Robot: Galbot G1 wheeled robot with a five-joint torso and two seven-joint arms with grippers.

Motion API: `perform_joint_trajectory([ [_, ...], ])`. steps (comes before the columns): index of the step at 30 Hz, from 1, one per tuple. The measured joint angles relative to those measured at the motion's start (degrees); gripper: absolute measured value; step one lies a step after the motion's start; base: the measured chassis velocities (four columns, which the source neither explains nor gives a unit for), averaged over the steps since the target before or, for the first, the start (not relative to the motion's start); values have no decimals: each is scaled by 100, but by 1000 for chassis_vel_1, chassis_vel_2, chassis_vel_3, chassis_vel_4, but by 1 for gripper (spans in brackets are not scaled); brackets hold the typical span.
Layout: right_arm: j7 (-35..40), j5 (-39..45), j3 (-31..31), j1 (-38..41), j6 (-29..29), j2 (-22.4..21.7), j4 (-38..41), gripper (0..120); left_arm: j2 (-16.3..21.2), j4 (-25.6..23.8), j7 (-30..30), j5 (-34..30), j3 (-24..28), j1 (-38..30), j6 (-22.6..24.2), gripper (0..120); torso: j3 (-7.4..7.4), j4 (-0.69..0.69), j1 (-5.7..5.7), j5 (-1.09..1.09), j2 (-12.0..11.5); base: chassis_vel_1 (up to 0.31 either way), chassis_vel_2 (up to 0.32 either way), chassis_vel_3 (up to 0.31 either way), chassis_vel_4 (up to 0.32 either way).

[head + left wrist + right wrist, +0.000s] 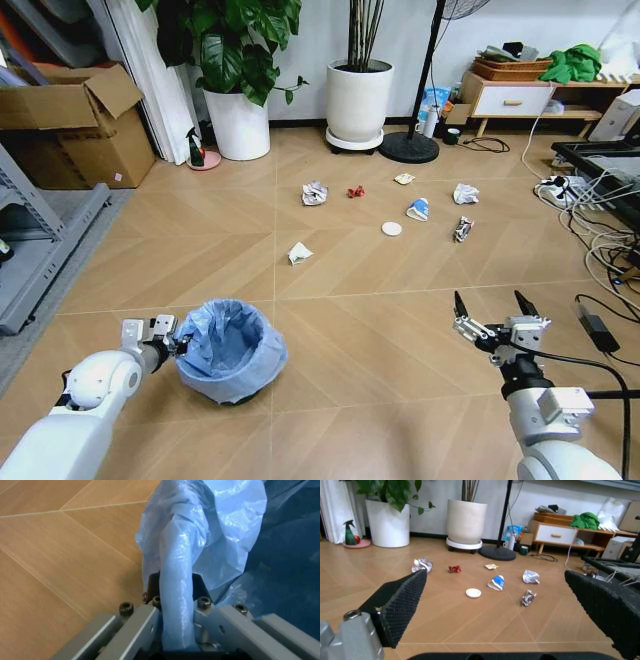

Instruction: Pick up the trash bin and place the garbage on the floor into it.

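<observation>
1. The small round dark trash bin (pixel 231 352), lined with a crinkled light-blue plastic bag, sits on the light-brown chevron parquet floor (pixel 350 330) near the robot, on its left side.
2. The left gripper (pixel 178 345) is at the bin's rim on the robot's left; in the left wrist view its fingers (pixel 142 624) are closed on a thin fold of the plastic bag, one finger either side of it.
3. The right gripper (pixel 493 304) hovers above bare floor on the robot's right, well apart from the bin, its two black ribbed fingers (pixel 402 603) spread wide and holding nothing.
4. The garbage lies farther out on the floor, between the robot and the planters: a crumpled white paper ball (pixel 315 192), a small red wrapper (pixel 355 191), a yellowish wrapper (pixel 404 179), a second crumpled white paper ball (pixel 465 193), a blue-white crushed cup (pixel 417 209), a white round lid (pixel 391 228), a printed crushed wrapper (pixel 463 229) and a folded white paper scrap (pixel 299 253), which lies nearest the bin.
5. None of these pieces touches the bin or either gripper.
6. Behind the litter stand two big white plant pots (pixel 359 101), with a green spray bottle (pixel 196 148) beside the left one.
</observation>
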Motion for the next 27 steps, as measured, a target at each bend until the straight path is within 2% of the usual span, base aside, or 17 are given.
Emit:
perform_joint_trajectory([
  [6, 27, 27, -1, 28, -3, 0, 0, 100, -4, -61, 12, -4, -52, 62, -13, 0, 1, 0, 0, -1, -1, 0, 0, 0, 0],
  [11, 95, 140, 30, 86, -59, -24, 6, 100, -44, -230, -162, -106, -170, 171, -200, 0, 1, 0, 1, -1, -2, 0, 0, 0, 0],
  [16, 229, 363, 62, 147, -193, -88, 48, 100, -117, -639, -453, -435, -474, 304, -360, 0, 1, 0, 1, 1, -2, 0, 0, 0, 0],
  [18, 268, 473, 75, 176, -311, -113, 91, 100, -174, -961, -694, -674, -663, 372, -368, 0, 1, 0, 1, 1, -2, 0, 0, 0, 0],
  [24, 276, 556, 80, 190, -404, -134, 140, 100, -284, -1380, -969, -816, -885, 457, -409, 0, 1, 0, 1, 2, -2, 0, 0, 0, 0],
  [27, 274, 543, 91, 186, -427, -134, 154, 100, -474, -1810, -1305, -957, -995, 605, -448, 0, 0, 0, 0, 2, -2, 0, 0, 0, 0],
])
